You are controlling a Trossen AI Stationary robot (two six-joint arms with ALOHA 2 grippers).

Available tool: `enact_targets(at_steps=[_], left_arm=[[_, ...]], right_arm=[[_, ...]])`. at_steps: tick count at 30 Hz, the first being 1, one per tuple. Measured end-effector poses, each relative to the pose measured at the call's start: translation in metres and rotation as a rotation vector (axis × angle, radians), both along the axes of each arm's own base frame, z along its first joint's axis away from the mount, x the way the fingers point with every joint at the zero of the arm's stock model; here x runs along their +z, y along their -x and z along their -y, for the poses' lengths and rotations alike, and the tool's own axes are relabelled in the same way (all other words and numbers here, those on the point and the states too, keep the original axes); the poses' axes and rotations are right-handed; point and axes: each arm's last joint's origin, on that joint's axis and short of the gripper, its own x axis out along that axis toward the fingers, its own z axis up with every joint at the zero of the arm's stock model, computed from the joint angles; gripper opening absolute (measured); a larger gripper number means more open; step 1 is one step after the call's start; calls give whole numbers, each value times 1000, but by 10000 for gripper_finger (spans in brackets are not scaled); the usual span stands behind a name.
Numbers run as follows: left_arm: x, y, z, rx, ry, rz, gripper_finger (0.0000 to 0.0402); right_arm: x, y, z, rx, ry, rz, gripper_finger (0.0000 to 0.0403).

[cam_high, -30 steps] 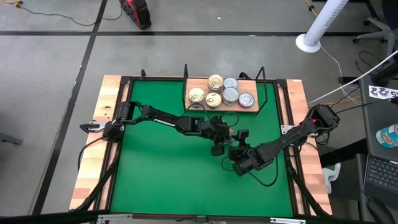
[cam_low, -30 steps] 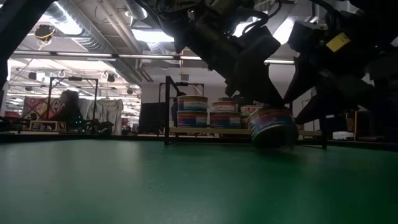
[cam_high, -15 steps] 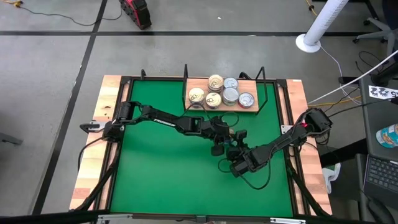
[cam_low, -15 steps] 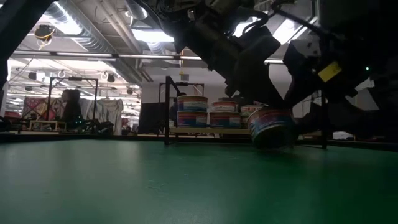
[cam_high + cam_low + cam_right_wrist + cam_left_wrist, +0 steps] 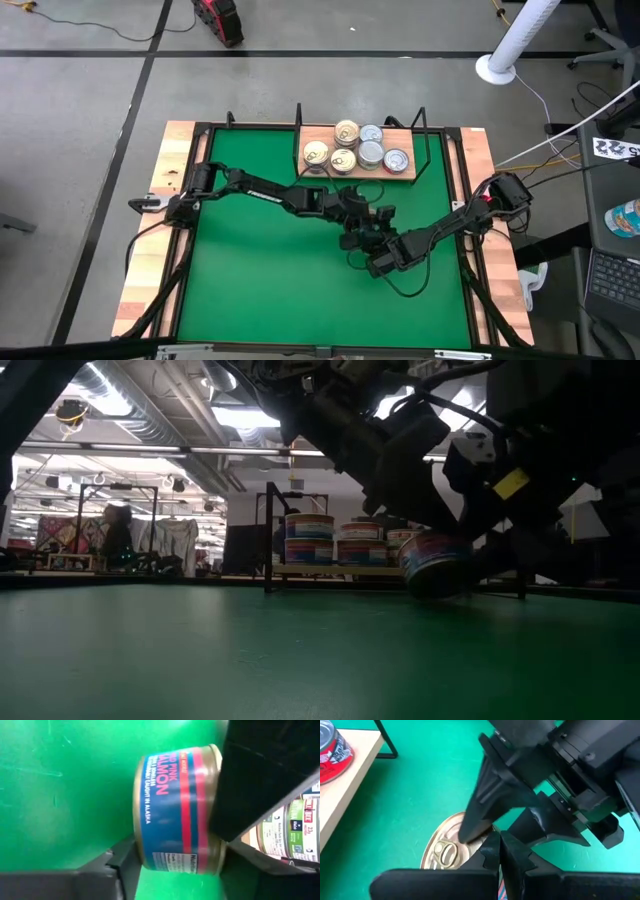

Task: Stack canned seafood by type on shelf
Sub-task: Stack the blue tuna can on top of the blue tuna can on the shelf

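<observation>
You've got a salmon can [image 5: 177, 810] held above the green table [image 5: 250, 270], mid-table right, in front of the shelf [image 5: 400, 178]. Your right gripper [image 5: 170, 865] straddles its sides, fingers [image 5: 112, 862] spread, grip unclear; your left gripper [image 5: 499, 851] is clenched shut over its gold lid. Farther back, the other cans [image 5: 356, 148] sit stacked on the shelf.

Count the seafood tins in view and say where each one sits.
7 visible. Six tops show on the shelf: gold; silver. One salmon tin is held above the mat between the pincers. Stacked tins may be hidden.
</observation>
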Motion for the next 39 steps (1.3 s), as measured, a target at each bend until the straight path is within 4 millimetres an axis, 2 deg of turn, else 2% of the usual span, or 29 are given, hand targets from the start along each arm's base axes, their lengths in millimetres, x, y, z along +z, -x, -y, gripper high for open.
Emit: enact_targets(at_steps=[4, 7, 13, 17, 23, 29, 34, 39], left_arm=[[1, 0, 0, -4, -5, 5, 1], [1, 0, 0, -30, -39, 2, 16], [1, 0, 2, -80, -101, -5, 80], [11, 8, 1, -120, -151, -57, 111], [43, 35, -4, -134, -190, -181, 122], [80, 67, -6, -73, -207, -271, 121], [108, 101, -7, -42, -180, -361, 96], [123, 131, -6, 6, -137, -482, 58]], right_arm=[[0, 0, 0, 1, -2, 2, 173], [0, 0, 0, 1, -13, 1, 173], [0, 0, 0, -2, -16, -2, 193], [0, 0, 0, -2, -18, -2, 194], [4, -4, -2, 2, -32, 5, 179], [23, -20, -10, 57, -31, 32, 186], [41, -32, -14, 109, 51, 52, 185], [58, -41, -17, 137, 162, 70, 187]])
